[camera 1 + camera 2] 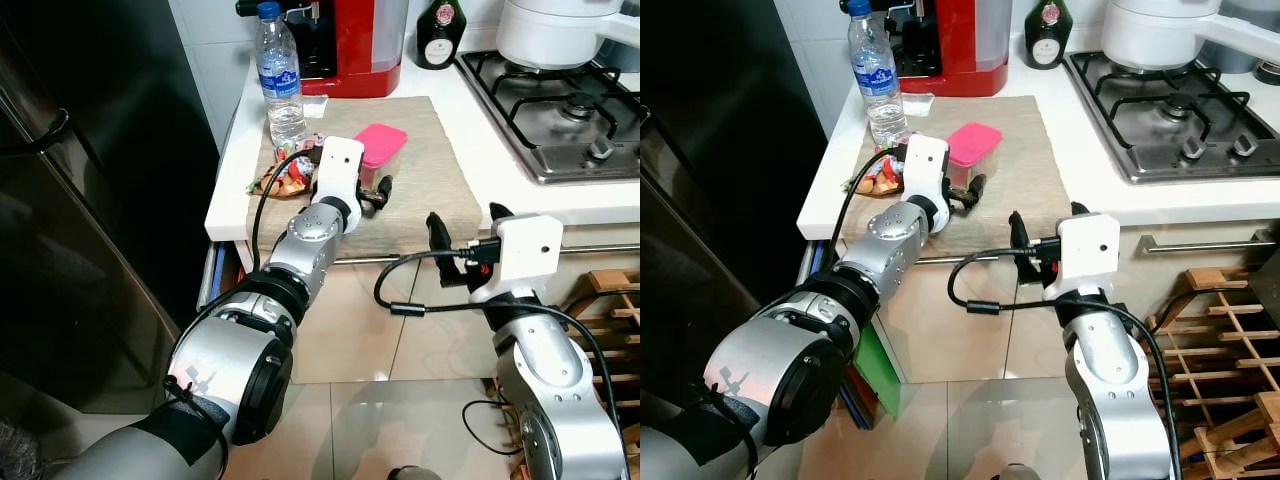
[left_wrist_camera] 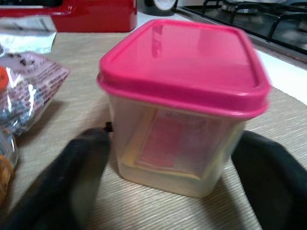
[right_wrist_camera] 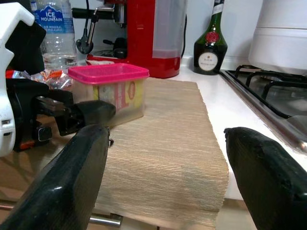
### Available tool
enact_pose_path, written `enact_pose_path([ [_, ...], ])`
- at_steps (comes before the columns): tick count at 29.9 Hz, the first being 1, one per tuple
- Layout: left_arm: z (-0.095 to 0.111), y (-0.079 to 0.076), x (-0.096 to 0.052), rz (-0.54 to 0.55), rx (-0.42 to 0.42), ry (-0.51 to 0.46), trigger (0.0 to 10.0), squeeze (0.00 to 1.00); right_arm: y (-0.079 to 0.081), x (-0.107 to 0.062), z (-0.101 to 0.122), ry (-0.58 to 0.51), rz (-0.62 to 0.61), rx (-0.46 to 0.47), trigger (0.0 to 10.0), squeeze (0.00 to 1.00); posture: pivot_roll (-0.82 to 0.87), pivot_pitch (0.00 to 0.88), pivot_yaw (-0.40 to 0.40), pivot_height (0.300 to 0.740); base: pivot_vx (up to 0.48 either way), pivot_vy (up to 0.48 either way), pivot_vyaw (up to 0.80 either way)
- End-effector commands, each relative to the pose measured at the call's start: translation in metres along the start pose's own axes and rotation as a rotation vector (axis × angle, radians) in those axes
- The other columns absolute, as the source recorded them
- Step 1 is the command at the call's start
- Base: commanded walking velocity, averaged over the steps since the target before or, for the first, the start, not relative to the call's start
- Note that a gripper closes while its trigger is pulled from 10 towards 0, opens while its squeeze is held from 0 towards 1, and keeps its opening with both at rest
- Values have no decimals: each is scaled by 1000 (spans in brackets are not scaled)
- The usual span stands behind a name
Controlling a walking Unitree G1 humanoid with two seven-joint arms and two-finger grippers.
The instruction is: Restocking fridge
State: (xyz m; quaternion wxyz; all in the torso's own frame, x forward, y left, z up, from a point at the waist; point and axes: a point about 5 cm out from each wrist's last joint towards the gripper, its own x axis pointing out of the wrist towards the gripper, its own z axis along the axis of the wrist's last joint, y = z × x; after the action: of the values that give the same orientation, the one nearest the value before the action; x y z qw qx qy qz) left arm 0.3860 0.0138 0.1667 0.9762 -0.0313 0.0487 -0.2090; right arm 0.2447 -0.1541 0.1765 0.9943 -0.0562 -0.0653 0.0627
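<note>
Your left gripper (image 2: 168,191) has its jaws apart either side of the tub (image 2: 184,103) on the surface's mat (image 1: 420,200); close off-centre and it tips toward the snack bag (image 1: 285,178). Right gripper (image 3: 168,182) hangs open, idle

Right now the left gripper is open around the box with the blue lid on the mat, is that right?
Not quite: the lid is pink, not blue, as the left wrist view shows. The left gripper is indeed open around the box on the mat.

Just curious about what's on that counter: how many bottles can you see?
2: a clear water bottle at the mat's back left corner, and a dark green bottle by the wall, right of the red coffee machine.
</note>
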Motion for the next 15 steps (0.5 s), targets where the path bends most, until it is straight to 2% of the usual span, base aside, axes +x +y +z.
enact_pose_path([
  [1, 7, -12, 3, -25, -25, -23, 0, 0, 4, 0, 5, -11, 22, -2, 10000, 0, -329, 62, 108, 740, 0, 0, 0],
  [15, 6, -12, 2, -81, -101, -48, 0, 0, 2, 0, 3, 3, 19, -9, 10000, 0, -327, 58, 103, 740, 0, 0, 0],
])
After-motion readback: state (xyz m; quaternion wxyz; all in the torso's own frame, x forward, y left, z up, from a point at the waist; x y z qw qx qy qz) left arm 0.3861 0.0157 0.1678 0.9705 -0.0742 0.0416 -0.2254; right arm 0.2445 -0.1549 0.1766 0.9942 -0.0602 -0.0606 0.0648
